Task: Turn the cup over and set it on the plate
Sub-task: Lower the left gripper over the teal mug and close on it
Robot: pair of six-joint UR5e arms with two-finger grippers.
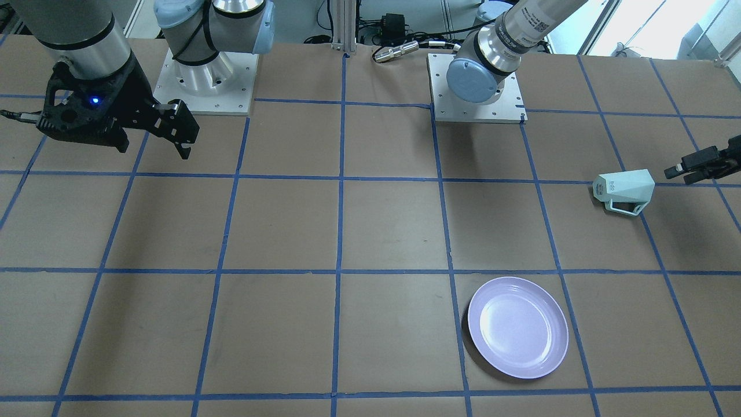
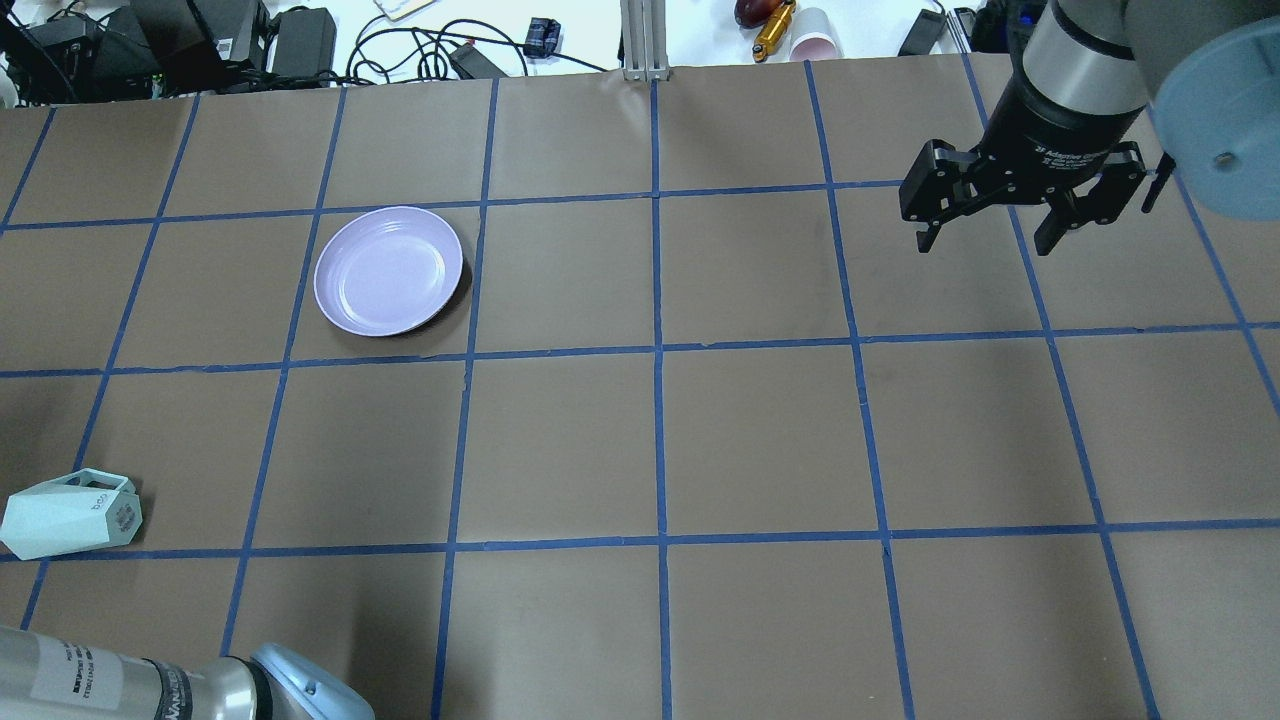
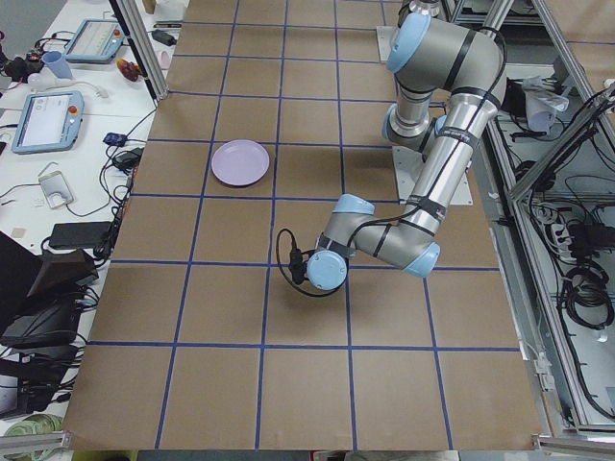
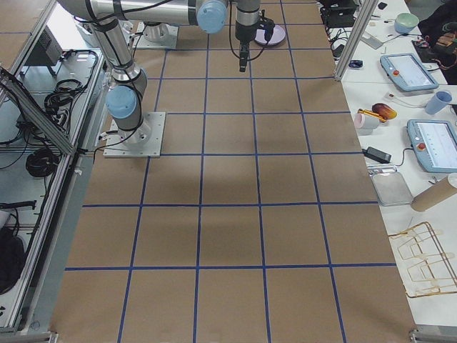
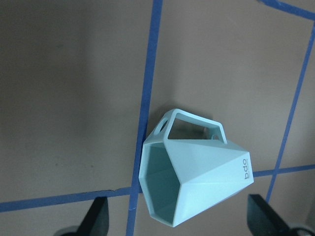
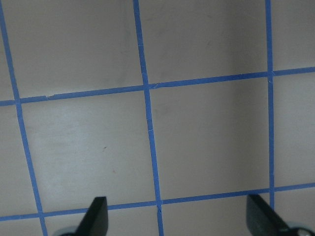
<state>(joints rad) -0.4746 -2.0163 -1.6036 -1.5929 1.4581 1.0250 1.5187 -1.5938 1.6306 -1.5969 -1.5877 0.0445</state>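
front: cup (image 1: 624,188) lies on its side, well apart from plate (image 1: 517,327), left gripper (image 1: 678,168) just beside it | overhead: right gripper (image 2: 987,238) spread wide, far from plate | left wrist: fingers (image 5: 98,221) apart, nothing held | progress, judged: nothing done; grasp, flip, placing all left
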